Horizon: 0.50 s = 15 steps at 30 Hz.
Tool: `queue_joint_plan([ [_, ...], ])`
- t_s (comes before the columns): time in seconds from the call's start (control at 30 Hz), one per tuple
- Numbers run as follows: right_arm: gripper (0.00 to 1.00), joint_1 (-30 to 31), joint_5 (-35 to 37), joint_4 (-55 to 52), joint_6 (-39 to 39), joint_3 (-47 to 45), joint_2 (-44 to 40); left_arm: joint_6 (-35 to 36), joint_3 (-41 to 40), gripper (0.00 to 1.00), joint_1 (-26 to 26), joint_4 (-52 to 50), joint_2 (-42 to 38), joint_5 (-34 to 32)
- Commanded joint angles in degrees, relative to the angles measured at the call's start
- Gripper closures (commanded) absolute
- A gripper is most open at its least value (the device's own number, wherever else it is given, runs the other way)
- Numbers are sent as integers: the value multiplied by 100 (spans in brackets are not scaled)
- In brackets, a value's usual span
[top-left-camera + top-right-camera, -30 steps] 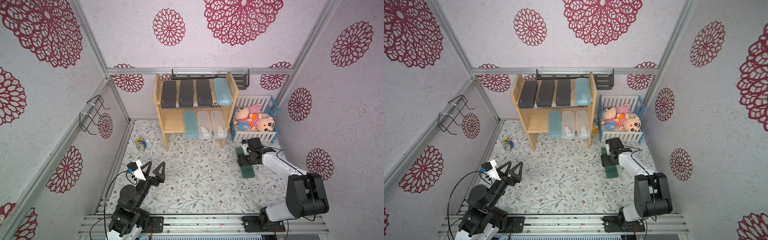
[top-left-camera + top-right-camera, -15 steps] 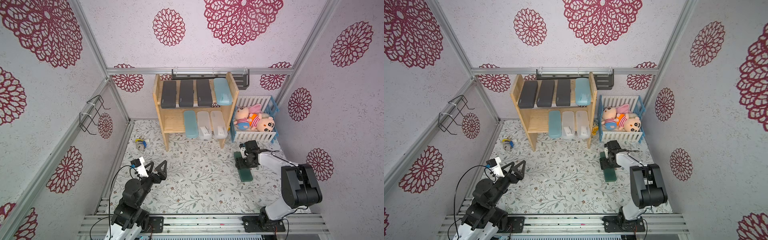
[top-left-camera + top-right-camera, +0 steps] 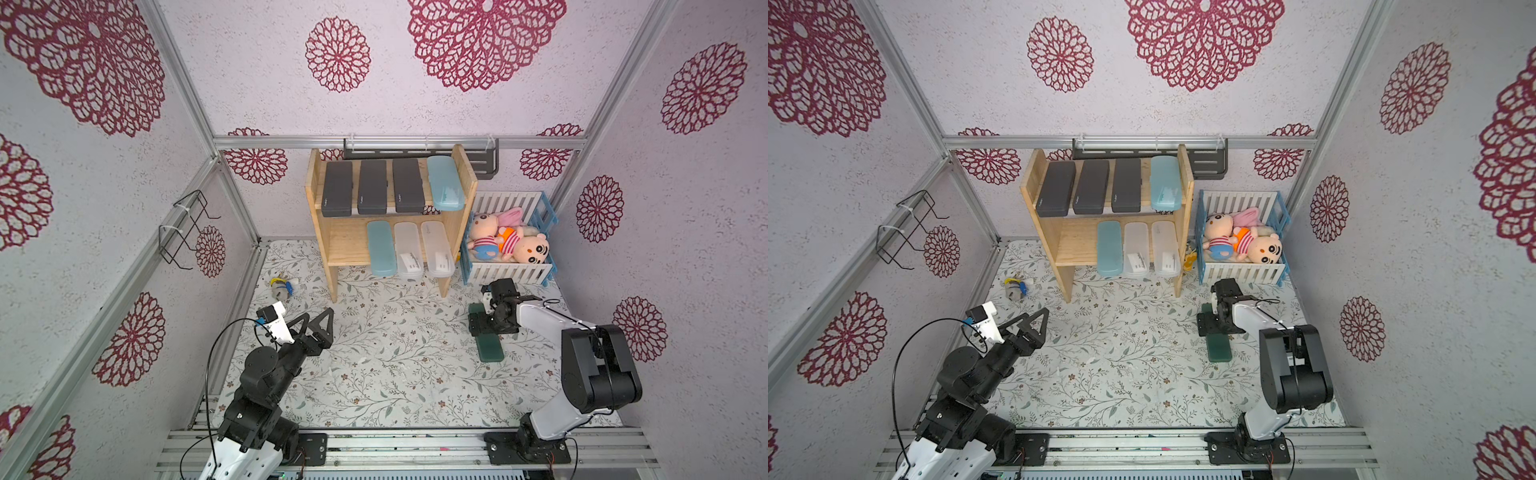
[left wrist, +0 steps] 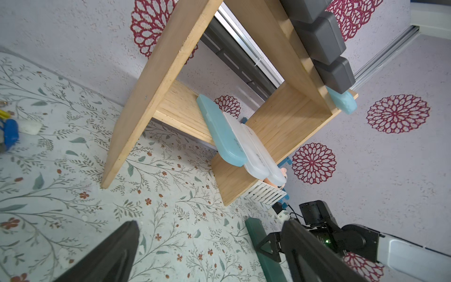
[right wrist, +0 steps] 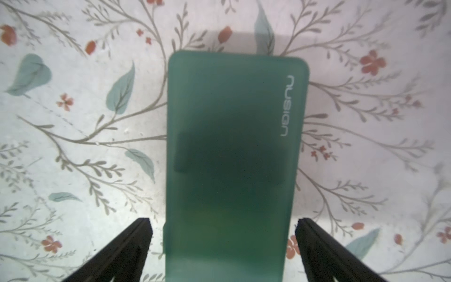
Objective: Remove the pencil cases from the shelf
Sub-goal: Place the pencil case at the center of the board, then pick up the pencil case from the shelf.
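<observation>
Twin arms of black joint housings and white link shells. Left arm [image 3: 266,374]: white camera block [image 3: 274,312] with blue plug, looping black cable [image 3: 208,382]. Left gripper [image 3: 319,312] and right gripper [image 5: 223,225]: black, hollow triangular fingers. Right arm [image 3: 594,374]: green indicator light [image 4: 326,241] at the wrist, black screwed base plate [image 3: 525,452].

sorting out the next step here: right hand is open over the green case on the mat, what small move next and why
Probably lift the right hand straight up: its fingers stand apart, clear of the green case, which lies flat on the mat, and seven cases sit on the shelf.
</observation>
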Motion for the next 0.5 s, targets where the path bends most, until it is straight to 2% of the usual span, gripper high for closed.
queue_joint_plan([
  [0.0,1,-18,-59,-17,162,360,-686,-742,319,3,-46,441,526,404],
  [0.17,1,-18,-81,92,888,580,-1929,-1367,599,3,-43,980,1420,563],
  [0.33,1,-1,-882,738,1797,91,-3323,-2045,817,3,-47,1810,2431,929],
  [0.47,1,35,-824,905,2045,-109,-3992,-2282,1217,3,-47,1893,3386,1232],
])
